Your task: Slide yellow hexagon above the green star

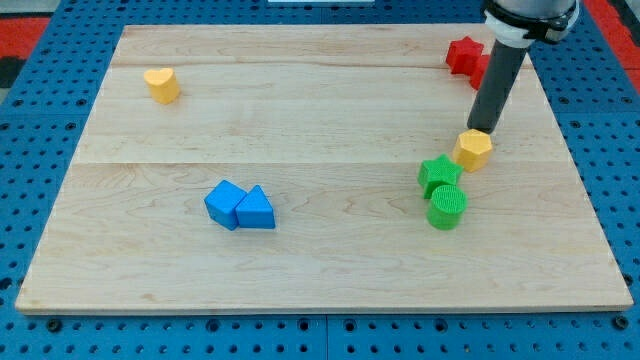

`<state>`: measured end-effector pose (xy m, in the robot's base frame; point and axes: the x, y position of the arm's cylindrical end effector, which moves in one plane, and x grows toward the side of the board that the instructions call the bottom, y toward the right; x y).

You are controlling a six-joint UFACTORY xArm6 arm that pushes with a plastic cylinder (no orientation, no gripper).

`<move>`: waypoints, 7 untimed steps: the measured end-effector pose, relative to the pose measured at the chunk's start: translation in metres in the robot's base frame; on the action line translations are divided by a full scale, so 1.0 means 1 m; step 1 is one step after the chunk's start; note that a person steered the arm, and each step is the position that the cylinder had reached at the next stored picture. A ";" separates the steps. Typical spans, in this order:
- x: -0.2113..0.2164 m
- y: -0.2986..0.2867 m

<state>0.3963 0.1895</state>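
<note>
The yellow hexagon sits on the wooden board at the view's right, just up and right of the green star and touching or nearly touching it. My tip stands at the hexagon's upper edge, right against it. The dark rod rises from there toward the view's top right.
A green cylinder sits just below the star. Red blocks lie at the top right, partly behind the rod. A yellow heart is at the top left. A blue cube and blue triangle touch at lower centre-left.
</note>
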 end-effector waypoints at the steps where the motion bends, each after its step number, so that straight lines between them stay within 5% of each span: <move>1: 0.013 0.000; 7: 0.027 -0.067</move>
